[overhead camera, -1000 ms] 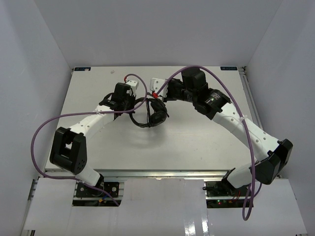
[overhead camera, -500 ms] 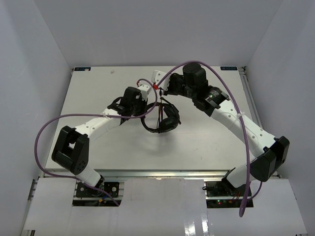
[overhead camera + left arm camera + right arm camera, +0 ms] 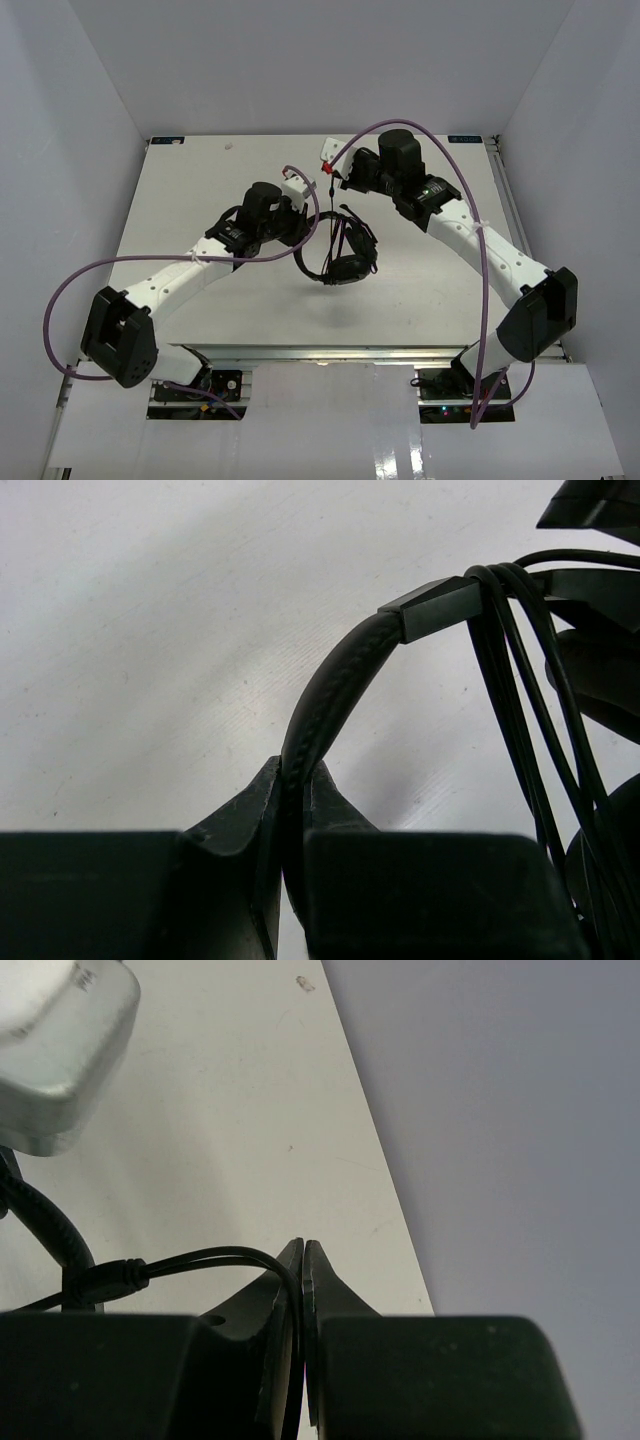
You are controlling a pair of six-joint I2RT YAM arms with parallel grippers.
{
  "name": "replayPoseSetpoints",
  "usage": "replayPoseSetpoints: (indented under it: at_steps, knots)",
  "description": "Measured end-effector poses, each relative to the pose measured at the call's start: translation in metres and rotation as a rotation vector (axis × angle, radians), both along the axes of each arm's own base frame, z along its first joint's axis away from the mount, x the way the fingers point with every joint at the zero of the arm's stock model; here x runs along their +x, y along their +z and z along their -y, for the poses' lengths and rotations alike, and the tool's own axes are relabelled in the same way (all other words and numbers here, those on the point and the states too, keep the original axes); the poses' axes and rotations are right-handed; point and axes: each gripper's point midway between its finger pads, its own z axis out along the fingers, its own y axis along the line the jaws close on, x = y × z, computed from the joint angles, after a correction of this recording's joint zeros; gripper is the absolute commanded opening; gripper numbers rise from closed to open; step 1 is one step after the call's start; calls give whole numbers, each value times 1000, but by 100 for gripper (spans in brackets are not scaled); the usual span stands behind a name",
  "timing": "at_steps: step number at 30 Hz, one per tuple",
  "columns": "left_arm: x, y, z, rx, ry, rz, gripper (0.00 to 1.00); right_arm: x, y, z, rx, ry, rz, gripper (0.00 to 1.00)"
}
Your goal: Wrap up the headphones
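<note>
The black headphones (image 3: 345, 255) hang above the middle of the table. My left gripper (image 3: 303, 222) is shut on the padded headband (image 3: 330, 695), which arches up from between the fingers in the left wrist view. Several turns of the thin black cord (image 3: 520, 710) lie over the headband's end. My right gripper (image 3: 330, 178) is behind and above the headphones, shut on the cord (image 3: 215, 1257), which loops out to the left of its fingers toward the small plug (image 3: 105, 1282). One earcup (image 3: 348, 268) hangs lowest.
White enclosure walls stand on three sides of the table (image 3: 200, 200). Purple arm cables (image 3: 440, 170) loop over both arms. The left gripper's white housing (image 3: 55, 1050) shows close by in the right wrist view.
Both arms have carried the headphones to the right and toward me. The right gripper has come down with the cord.
</note>
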Motion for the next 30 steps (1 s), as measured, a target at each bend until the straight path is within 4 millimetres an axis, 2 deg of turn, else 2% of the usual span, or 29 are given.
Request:
replayPoseSetpoints:
  at_steps: [7,13,19,25,30]
  knots:
    - [-10,25,3,-32,-49,58,0,10,-22,0,-2,24,-56,8]
    - [-12,45,2,-53,-51,94,0,20,-45,21,23,-2,-150,8]
    - [-10,61,0,-64,-44,126,0,24,-56,42,71,-18,-226,8]
    - [-11,66,0,-55,-50,125,0,8,-65,47,118,8,-281,8]
    - [-9,91,3,-79,-54,160,0,-9,-74,41,174,58,-356,8]
